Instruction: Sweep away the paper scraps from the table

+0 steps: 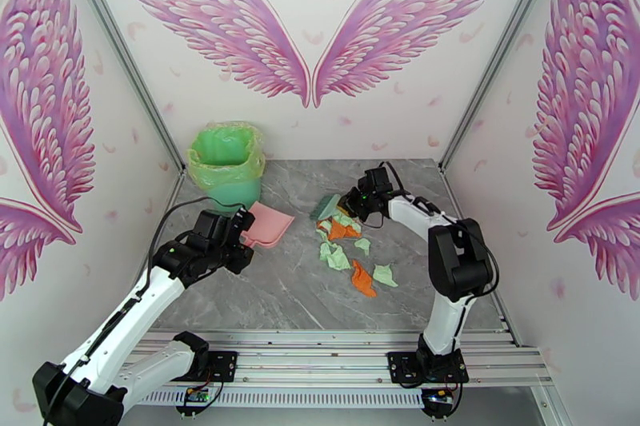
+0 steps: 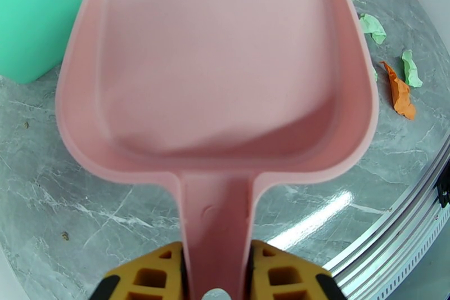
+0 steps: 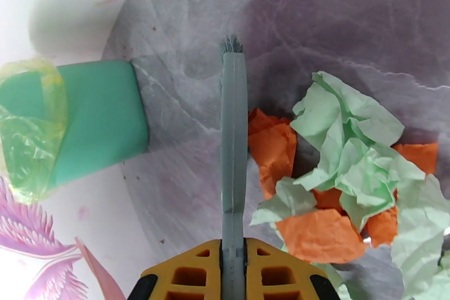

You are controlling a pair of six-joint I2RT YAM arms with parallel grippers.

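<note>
The paper scraps (image 1: 344,240), orange and mint green, lie in a loose pile on the table (image 1: 288,292) right of centre, with an orange piece (image 1: 362,278) nearest the front. My right gripper (image 1: 360,200) is shut on a teal hand brush (image 1: 324,208) at the pile's far left edge. In the right wrist view the brush (image 3: 233,138) stands edge-on, the scraps (image 3: 337,183) just to its right. My left gripper (image 1: 240,236) is shut on the handle of a pink dustpan (image 1: 268,225), left of the pile. The pan (image 2: 219,65) holds nothing, and a few scraps (image 2: 399,93) lie beyond its right rim.
A mint green bin (image 1: 228,164) lined with a yellowish bag stands at the back left, close behind the dustpan. It shows again as the bin (image 2: 34,14) and the bin (image 3: 90,118). Aluminium rails (image 1: 336,340) edge the table's front.
</note>
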